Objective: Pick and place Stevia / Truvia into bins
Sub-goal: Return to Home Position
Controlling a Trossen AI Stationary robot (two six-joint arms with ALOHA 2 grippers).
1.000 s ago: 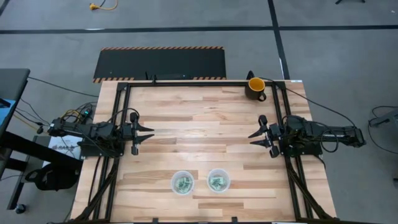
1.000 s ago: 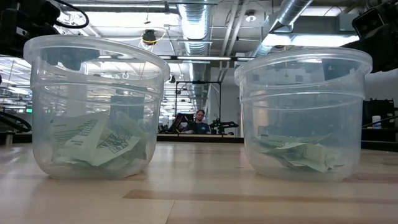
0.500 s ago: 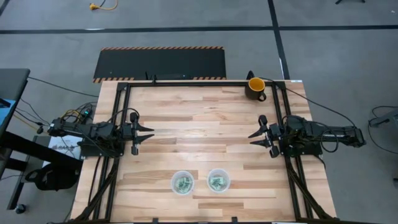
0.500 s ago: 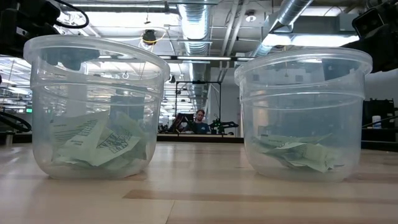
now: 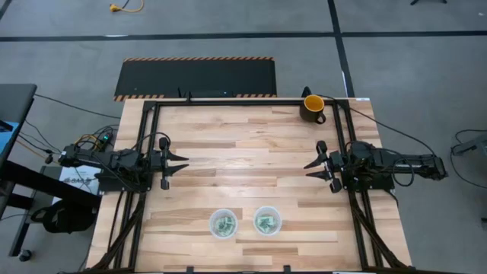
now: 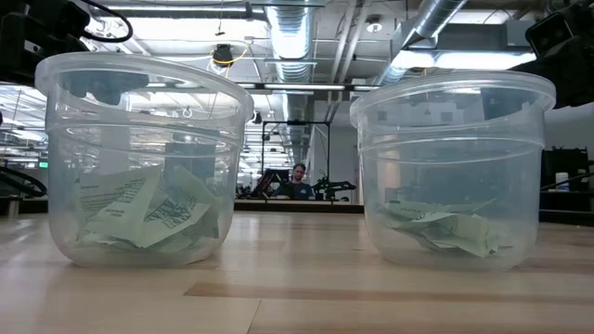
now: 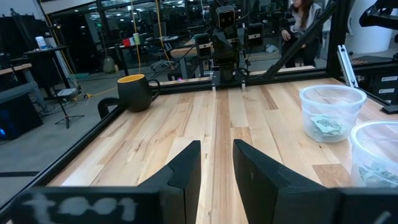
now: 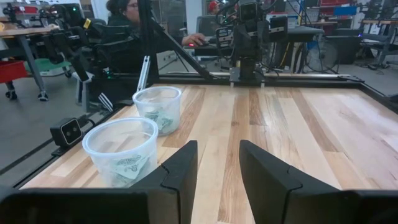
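Two clear round bins stand side by side near the table's near edge, the left bin [image 5: 224, 224] and the right bin [image 5: 267, 221]. Light green Stevia packets lie in a loose heap on the bottom of the left bin [image 6: 148, 213] and of the right bin [image 6: 445, 230]. My left gripper [image 5: 185, 164] hovers at the table's left side, open, pointing level toward the middle, with nothing between its fingers [image 7: 186, 168]. My right gripper [image 5: 307, 169] mirrors it at the right side, open and empty, fingers [image 8: 180, 165] apart. Both grippers are far from the bins.
A yellow-and-black mug [image 5: 313, 106] stands at the table's far right corner. A black metal frame [image 5: 228, 100] runs along the table's edges. A black mat [image 5: 196, 78] lies on the floor beyond the far edge. A person [image 6: 297, 182] sits in the room behind.
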